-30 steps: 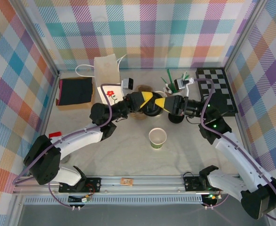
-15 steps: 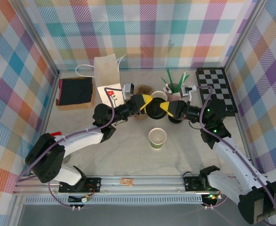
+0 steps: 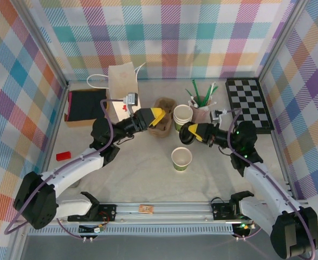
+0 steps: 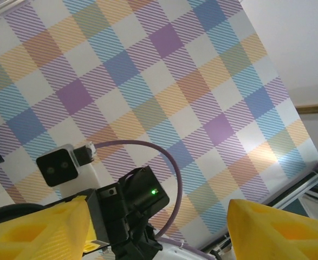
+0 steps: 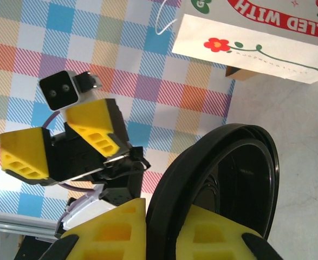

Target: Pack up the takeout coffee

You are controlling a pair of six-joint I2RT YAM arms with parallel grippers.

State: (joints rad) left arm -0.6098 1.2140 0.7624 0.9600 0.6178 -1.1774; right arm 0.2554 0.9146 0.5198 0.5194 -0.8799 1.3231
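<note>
Top view: the left gripper [image 3: 153, 117] is now standing wide and empty. It has let go of the lid [image 3: 183, 134] and pulled back left, beside the brown carrier [image 3: 162, 123]; a second ago both grippers were meeting on that lid. The right gripper [image 3: 191, 131] is carrying the lid alone, jaws pinched narrow on its rim, and has drawn it nearer. So the hand-over looks done and the lid is likely free for capping. The cup [image 3: 181, 158] is sitting mid-table, near the lid but apart from it and from both grippers, not yet lidded or packed. It is standing upright, long axis vertical, open mouth pointing up at the camera. Left wrist view: the left gripper [image 4: 157, 208] is showing its yellow fingers [image 4: 34, 230] spread far apart with nothing between them, facing the plaid wall. Right wrist view: the right gripper [image 5: 164, 230] is clamping the lid [image 5: 229, 162] by its rim. The lid is riding on edge with its hollow side facing this camera; exact tilt cannot be told. The left gripper [image 5: 58, 143] is hanging open beyond it, and the white bag [image 5: 251, 49] is standing behind.
</note>
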